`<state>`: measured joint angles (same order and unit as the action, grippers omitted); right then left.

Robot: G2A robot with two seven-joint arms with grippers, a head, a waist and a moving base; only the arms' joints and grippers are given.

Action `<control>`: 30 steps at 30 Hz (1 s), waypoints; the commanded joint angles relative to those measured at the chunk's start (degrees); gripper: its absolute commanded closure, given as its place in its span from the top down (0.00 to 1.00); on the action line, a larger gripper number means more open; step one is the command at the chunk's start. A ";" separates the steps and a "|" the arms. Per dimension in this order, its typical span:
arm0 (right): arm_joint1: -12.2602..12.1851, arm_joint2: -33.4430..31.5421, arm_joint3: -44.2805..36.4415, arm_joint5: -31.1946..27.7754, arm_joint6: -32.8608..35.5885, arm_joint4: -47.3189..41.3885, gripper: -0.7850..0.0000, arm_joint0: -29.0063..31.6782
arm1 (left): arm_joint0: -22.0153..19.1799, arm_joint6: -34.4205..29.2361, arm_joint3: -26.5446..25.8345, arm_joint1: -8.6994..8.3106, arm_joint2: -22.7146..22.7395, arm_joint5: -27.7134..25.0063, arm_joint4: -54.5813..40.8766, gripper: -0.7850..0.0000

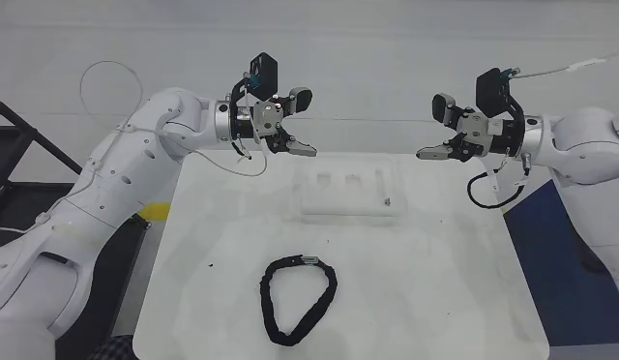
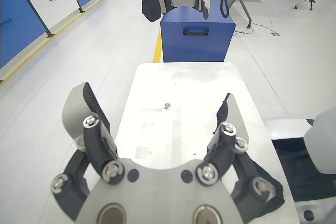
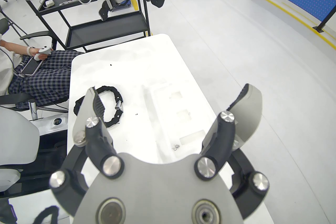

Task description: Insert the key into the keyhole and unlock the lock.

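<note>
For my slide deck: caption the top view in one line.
Left gripper and right gripper hover open above the table; chain lock nearest the robot, key on the tray.

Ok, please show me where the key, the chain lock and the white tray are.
key [image 2: 167,105], left wrist view, on its middle.
chain lock [image 1: 331,287], top view, on the black sleeve of the loop.
white tray [image 1: 338,205], top view, on its bare front part.

The left hand [image 1: 304,124] and right hand [image 1: 433,129] hang spread wide above the far corners of the surface [image 1: 455,283], well apart, with open air between them. Below that gap lies a low tray [image 1: 338,194], with the key [image 1: 386,202] in its right end. The lock [image 1: 298,299] loops near the front edge, and bare surface flanks it on both sides.
</note>
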<state>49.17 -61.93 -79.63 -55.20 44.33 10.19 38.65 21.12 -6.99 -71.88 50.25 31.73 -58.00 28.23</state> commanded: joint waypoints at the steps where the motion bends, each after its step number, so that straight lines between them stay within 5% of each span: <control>1: 0.00 0.00 0.00 0.00 0.00 0.00 1.00 0.00 | 0.00 0.00 0.00 0.00 0.00 0.00 0.00 1.00; 11: -0.06 0.66 -1.41 0.60 0.31 1.93 1.00 1.43 | 0.00 0.00 0.00 0.00 0.00 0.00 0.00 1.00; 30: 1.69 10.86 7.07 18.78 9.00 3.32 1.00 5.40 | 0.00 0.00 0.00 0.00 0.00 0.00 0.00 1.00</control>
<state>50.63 -51.75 -72.81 -37.24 53.43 13.01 44.21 21.12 -6.99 -71.88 50.25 31.73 -58.00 28.23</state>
